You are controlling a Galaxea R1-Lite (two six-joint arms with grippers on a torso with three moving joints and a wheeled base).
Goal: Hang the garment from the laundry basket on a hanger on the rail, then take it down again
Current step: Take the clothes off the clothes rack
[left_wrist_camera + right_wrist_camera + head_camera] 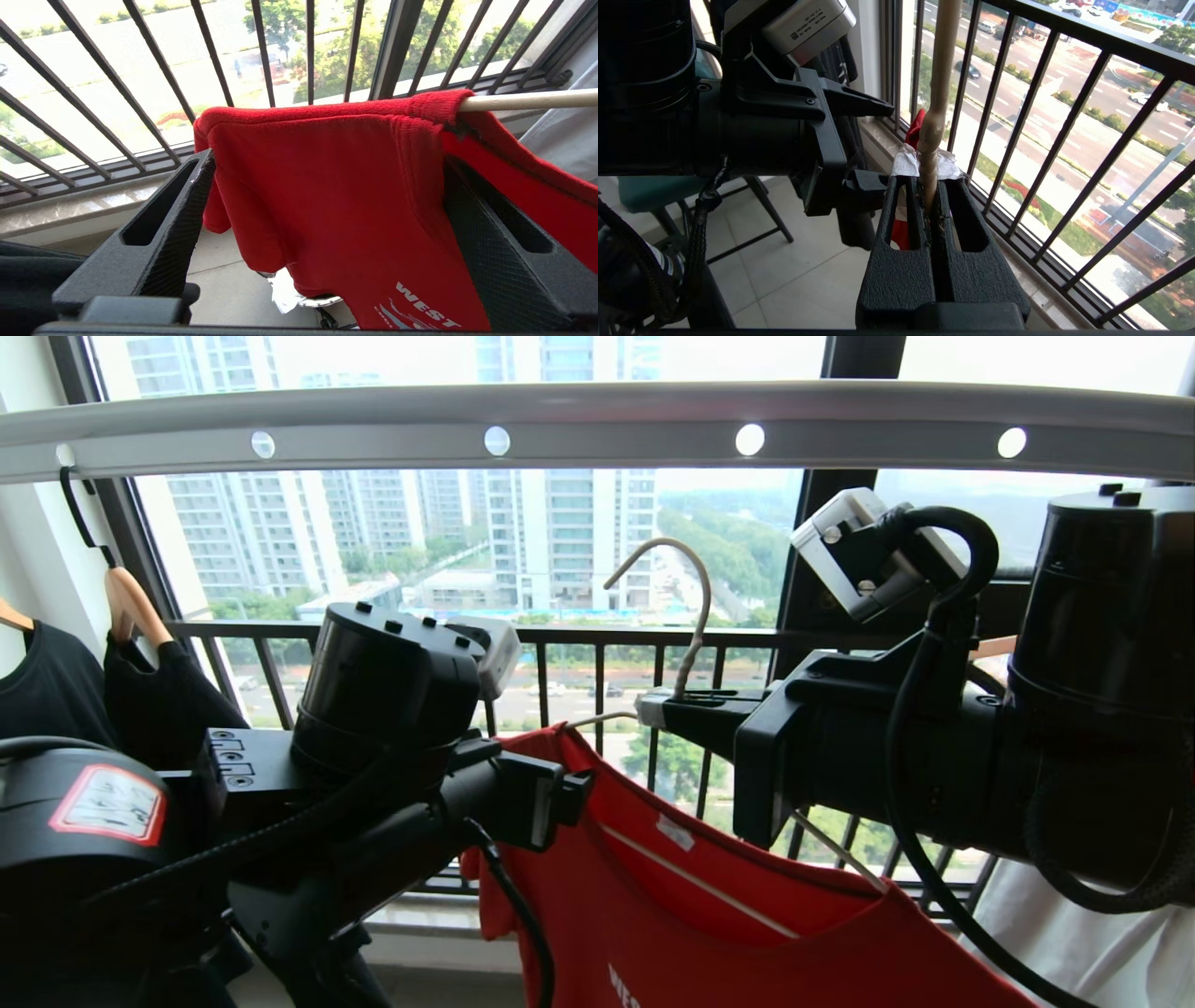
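Fingers (154, 242) of the left gripper (327, 233) stood spread wide on either side of the red garment (336, 196), one pad touching the sleeve edge, neither clamping cloth. In the head view this gripper was visible to the right of its own arm housing, which bore a red-bordered label (107, 803) too small to read. To its left, two black T-shirts (56, 691) hung on wooden hangers, both cut off by the frame edge. The garment was draped over the hanger (691, 616), held below the rail (597, 425) with the hook not on it. Only the left wrist view showed the lettering "WEST" in full; the head view cropped it. That view also showed a pale rim (317, 301) beneath the hem, mostly covered, so it could not be identified. Further right, the right gripper (931, 196) was closed on the twisted neck of the hanger, a scrap of white tape (906, 163) at the fingertips. Printing on the white camera block (808, 23) above the other arm remained illegible.
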